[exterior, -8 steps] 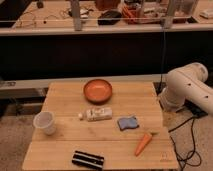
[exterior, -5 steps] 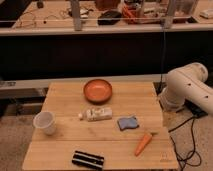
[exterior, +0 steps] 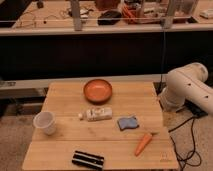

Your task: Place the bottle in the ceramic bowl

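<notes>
Lying on its side near the middle of the table (exterior: 60, 100), the bottle (exterior: 98, 114) sits just in front of the bowl (exterior: 97, 90), apart from it. It looks like light, stiff plastic, smooth and apt to roll, so a pinch across its labelled middle seems best. The gripper is out of view, somewhere beyond the arm (exterior: 187, 90) at the table's right; I cannot tell its state.

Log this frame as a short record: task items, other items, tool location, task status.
bottle: lying on its side on the table, in front of the ceramic bowl, apart from it
ceramic bowl: upright, empty, far middle of table
tool: not in view; only the white arm shows, right of the table
other items: white cup at left, blue cloth, carrot, black bar near front edge
status: bottle not yet in bowl
</notes>
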Motion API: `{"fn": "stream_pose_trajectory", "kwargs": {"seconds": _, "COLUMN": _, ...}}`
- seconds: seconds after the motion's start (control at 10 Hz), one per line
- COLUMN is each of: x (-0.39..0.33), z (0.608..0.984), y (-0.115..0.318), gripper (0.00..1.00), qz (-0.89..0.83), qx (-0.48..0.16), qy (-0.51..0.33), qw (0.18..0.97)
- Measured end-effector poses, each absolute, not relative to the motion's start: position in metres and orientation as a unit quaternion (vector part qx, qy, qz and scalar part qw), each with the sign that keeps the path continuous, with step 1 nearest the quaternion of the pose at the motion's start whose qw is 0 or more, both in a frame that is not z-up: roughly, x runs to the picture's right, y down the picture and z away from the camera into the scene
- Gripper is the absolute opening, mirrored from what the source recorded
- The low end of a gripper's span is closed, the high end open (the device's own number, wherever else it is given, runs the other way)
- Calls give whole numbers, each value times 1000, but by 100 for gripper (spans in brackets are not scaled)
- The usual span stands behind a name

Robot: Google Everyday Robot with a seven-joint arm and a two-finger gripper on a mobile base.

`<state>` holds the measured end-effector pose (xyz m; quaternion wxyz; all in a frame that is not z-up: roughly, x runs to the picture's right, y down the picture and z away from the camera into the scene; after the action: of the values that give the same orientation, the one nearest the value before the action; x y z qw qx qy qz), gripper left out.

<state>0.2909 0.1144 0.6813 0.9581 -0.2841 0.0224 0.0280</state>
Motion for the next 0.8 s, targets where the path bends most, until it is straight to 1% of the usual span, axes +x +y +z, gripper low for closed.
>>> {"fn": "stream_pose_trajectory", "kwargs": {"seconds": 0.6, "x": 291, "z": 681, "y": 114, "gripper": 80, "qz": 28, "qx": -284, "qy": 23, "qw": 958}}
{"fn": "stream_pose_trajectory", "kwargs": {"seconds": 0.8, "x": 275, "z": 683, "y": 109, "gripper": 80, "qz": 18, "qx": -283, "qy": 25, "qw": 959}}
